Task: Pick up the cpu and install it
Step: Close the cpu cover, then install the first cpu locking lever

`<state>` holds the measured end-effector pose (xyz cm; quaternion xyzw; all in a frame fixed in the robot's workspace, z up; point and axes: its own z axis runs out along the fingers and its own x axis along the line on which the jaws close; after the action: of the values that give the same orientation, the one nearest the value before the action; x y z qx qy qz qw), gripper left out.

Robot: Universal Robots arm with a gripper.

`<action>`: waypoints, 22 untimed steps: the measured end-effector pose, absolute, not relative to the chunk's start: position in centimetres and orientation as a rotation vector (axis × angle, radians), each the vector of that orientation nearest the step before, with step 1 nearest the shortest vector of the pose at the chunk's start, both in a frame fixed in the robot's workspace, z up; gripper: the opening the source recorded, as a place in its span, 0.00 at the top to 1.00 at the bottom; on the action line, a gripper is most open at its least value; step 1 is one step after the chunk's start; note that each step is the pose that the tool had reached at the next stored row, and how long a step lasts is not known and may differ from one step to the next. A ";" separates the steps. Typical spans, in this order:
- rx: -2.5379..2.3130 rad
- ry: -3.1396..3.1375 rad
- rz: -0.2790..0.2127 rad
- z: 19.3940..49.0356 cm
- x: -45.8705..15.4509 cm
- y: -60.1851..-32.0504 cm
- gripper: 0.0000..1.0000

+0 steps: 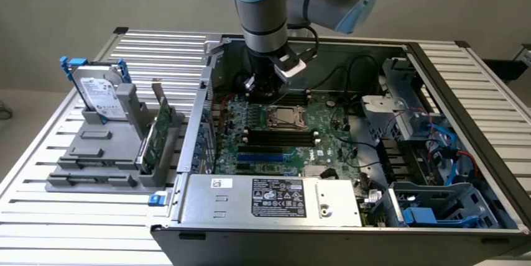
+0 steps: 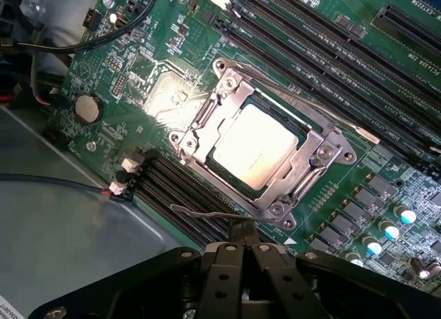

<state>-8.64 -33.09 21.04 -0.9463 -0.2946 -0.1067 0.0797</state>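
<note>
The cpu (image 2: 255, 147) is a small square chip with a silvery top. It lies flat inside the metal socket frame (image 2: 204, 116) on the green motherboard (image 2: 148, 64), with the frame around its edges. In the exterior view the cpu (image 1: 286, 116) sits mid-board inside the open computer case. My gripper (image 2: 242, 235) hovers just beside the socket's edge, its black fingers (image 2: 227, 264) pressed together and shut with nothing between them. From outside, the gripper (image 1: 263, 94) hangs low over the board just behind the socket.
Black memory slots (image 2: 324, 43) flank the socket on both sides. A thin wire lever (image 2: 207, 212) lies by the socket near my fingers. A power supply (image 1: 278, 199) fills the case front, and a drive cage (image 1: 398, 117) stands at the exterior view's right. A hard drive (image 1: 99, 95) stands in a grey holder outside.
</note>
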 end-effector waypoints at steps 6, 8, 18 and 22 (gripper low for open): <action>-2.826 -0.896 -0.323 20.9 -8.6 -33.1 0.89; -2.825 -0.900 -0.323 20.8 -8.5 -33.1 0.89; -2.819 -0.915 -0.324 20.7 -8.2 -33.1 0.89; -2.818 -0.916 -0.324 20.7 -8.0 -33.1 0.89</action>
<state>-8.01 -33.09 20.70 -0.9423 -0.3064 -0.1083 0.0801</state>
